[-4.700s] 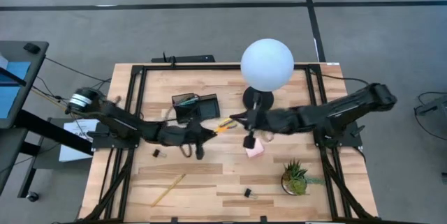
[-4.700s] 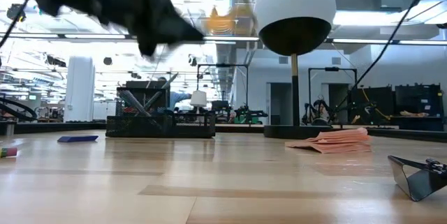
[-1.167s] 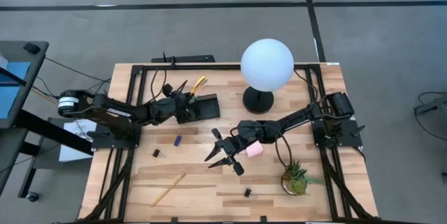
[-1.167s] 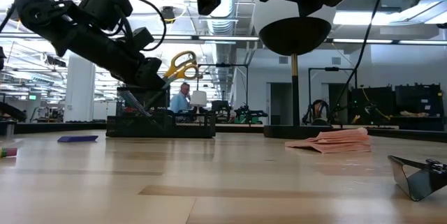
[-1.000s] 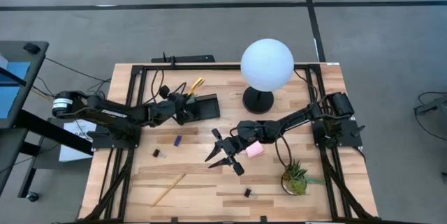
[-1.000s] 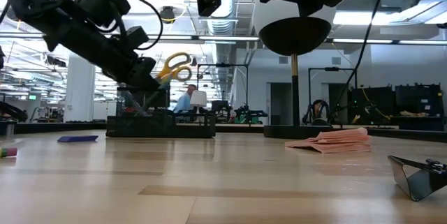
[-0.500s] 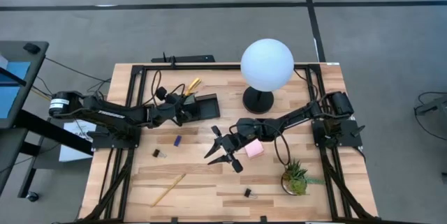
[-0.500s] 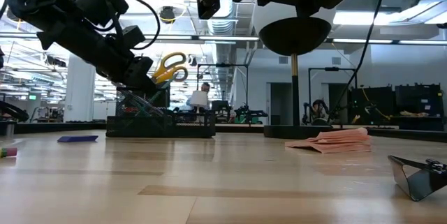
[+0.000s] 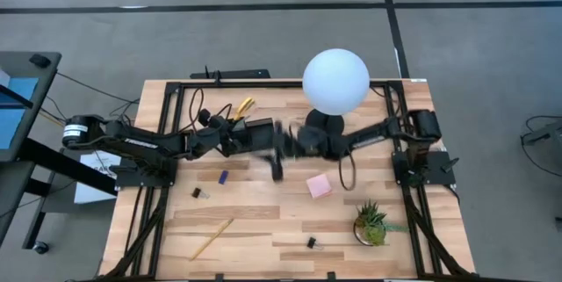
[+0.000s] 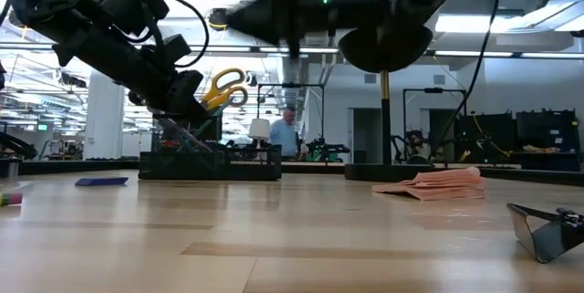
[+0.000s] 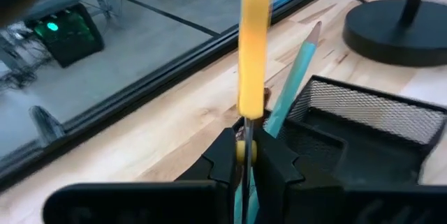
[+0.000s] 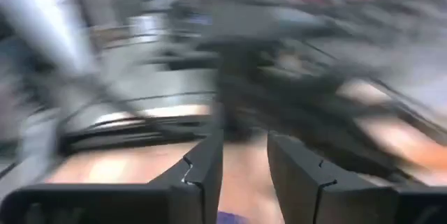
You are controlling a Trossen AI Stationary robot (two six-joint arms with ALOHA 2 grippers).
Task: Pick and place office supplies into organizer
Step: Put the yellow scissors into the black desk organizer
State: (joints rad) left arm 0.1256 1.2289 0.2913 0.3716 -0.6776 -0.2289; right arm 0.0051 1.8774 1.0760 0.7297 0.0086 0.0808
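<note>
Overhead, the left gripper (image 9: pixel 230 133) was clamped on the yellow-handled scissors (image 9: pixel 241 107) at the organizer (image 9: pixel 260 134), handles jutting toward the table's far edge. The right gripper (image 9: pixel 279 146), smeared, sat just beside the organizer; the pink sticky-note pad (image 9: pixel 319 185), blue piece (image 9: pixel 223 177) and pencil (image 9: pixel 212 238) lay on the table (image 9: pixel 255 220).

At table level, the scissors (image 10: pixel 222 87) tilted up above the organizer (image 10: pixel 210 159).

From the left wrist, closed fingers (image 11: pixel 222 160) pinched the scissors (image 11: pixel 253 46) by a teal pen (image 11: pixel 295 77).

From the right wrist, its fingers (image 12: pixel 204 169) stood parted with nothing between.
</note>
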